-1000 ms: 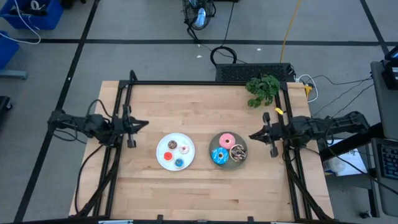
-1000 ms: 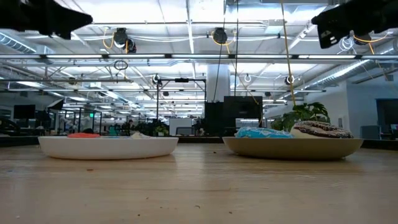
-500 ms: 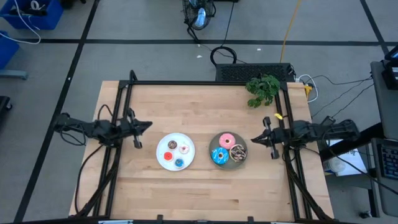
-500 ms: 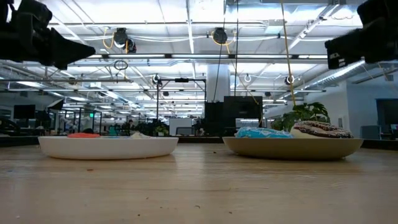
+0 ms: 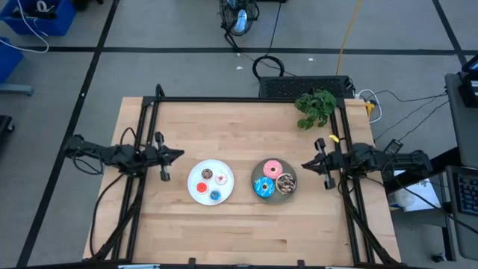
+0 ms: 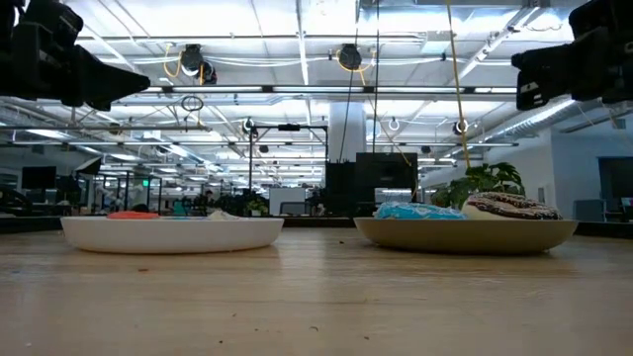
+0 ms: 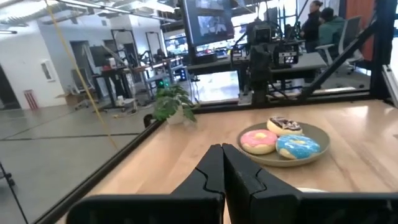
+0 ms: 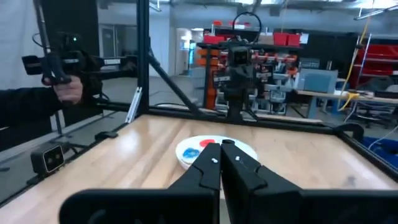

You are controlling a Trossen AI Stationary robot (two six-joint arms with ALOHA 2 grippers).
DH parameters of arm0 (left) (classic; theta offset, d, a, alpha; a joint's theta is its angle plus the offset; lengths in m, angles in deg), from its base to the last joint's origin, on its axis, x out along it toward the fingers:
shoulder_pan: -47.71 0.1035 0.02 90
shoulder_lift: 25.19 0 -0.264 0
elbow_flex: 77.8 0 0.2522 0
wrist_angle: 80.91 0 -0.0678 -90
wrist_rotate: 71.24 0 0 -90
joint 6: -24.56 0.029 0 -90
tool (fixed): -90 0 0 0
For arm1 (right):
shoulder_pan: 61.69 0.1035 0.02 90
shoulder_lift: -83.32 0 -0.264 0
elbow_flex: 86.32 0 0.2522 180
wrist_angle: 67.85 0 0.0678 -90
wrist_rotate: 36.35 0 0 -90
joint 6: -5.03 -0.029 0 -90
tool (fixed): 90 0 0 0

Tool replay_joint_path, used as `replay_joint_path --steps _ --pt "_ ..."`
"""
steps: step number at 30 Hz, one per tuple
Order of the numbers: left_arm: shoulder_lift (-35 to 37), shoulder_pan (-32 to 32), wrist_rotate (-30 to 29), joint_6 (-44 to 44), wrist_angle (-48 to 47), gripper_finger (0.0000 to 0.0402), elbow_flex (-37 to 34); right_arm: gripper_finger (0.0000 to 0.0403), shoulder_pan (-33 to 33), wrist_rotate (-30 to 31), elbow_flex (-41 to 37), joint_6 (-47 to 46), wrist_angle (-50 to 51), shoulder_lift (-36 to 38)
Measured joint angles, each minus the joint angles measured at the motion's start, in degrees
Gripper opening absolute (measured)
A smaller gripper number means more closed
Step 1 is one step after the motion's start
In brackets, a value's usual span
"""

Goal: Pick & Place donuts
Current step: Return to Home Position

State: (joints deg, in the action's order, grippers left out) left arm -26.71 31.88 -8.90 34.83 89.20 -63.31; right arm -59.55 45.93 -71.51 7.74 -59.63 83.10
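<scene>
High view showed all seven donuts sorted onto two plates in the middle of the tabletop (image 5: 246,127). On the grey plate (image 5: 278,199), the right-hand one, lay the big pink donut (image 5: 272,168) on the far side, the big blue donut (image 5: 263,187) at near left and the big brown sprinkled donut (image 5: 286,184) at near right, packed close together. On the white plate (image 5: 224,190), just left of it, sat the tiny red donut (image 5: 202,187), the tiny whitish-pink donut (image 5: 207,174), the tiny brown donut (image 5: 221,178) and the tiny light blue donut (image 5: 215,196), each apart from the others.

The left pincer (image 5: 176,155) hung near the tabletop's left side and pointed right, toward the white plate. The right pincer (image 5: 305,164) hung near the right side and pointed left, toward the grey plate. Both plates lay between the two tips, and neither tip touched a plate. In the low view both pincers were well above the plate rims. The wrist views showed the left fingers (image 7: 211,171) and the right fingers (image 8: 208,171) pressed together, gripping nothing.

The placing looked finished. Each plate lay ahead of its nearer pincer, somewhat to the near side of that arm's long axis, so drawing back along that axis would carry both arms away from the donuts with little risk of a knock.
</scene>
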Motion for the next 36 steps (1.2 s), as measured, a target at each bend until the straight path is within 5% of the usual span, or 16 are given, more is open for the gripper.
replay_joint_path --steps 36 --pt "-6.1 3.1 -1.0 -0.1 0.7 0.0042 -0.1 0.0 -1.1 0.1 -0.2 -0.5 2.0 -0.1"
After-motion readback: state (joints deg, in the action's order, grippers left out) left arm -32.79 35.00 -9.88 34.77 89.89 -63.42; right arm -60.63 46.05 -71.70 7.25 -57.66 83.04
